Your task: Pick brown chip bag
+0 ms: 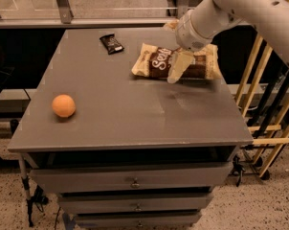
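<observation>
The brown chip bag (156,63) lies flat at the back right of the grey tabletop (120,109). It has a dark brown middle with white script and cream ends. My gripper (173,56) hangs over the middle of the bag, at the end of the white arm that comes in from the upper right. It is open and holds nothing. One cream finger (177,67) points down in front of the bag's brown face. The arm hides part of the bag's right half.
A small black snack-bar wrapper (111,43) lies at the back, left of the bag. An orange ball (63,105) sits near the left front edge. Drawers (135,181) are under the tabletop. Wooden rails (269,123) stand close on the right.
</observation>
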`<state>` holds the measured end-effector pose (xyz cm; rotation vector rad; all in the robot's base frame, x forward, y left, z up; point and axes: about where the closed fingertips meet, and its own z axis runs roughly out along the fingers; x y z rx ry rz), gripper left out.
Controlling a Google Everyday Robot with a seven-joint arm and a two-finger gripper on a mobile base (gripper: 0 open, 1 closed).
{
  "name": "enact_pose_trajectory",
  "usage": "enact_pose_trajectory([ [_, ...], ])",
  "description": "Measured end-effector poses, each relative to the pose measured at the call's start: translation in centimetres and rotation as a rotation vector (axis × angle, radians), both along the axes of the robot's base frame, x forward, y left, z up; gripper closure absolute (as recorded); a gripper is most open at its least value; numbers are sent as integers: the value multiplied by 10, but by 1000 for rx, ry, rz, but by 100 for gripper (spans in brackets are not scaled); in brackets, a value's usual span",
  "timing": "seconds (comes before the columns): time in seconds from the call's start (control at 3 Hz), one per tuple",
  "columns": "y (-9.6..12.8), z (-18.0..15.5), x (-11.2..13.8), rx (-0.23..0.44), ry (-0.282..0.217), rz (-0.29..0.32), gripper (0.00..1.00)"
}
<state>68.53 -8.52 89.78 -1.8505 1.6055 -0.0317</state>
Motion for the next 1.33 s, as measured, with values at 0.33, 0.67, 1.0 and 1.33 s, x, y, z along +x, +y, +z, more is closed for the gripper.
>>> enact_pose_trajectory([
  [0.33,1,-12,11,1,20,-4,0],
  [0.67,5,-24,16,2,41,0,26],
  [1.0,8,-29,17,1,52,-1,49],
  [1.33,10,-33,14,1,65,0,72],
])
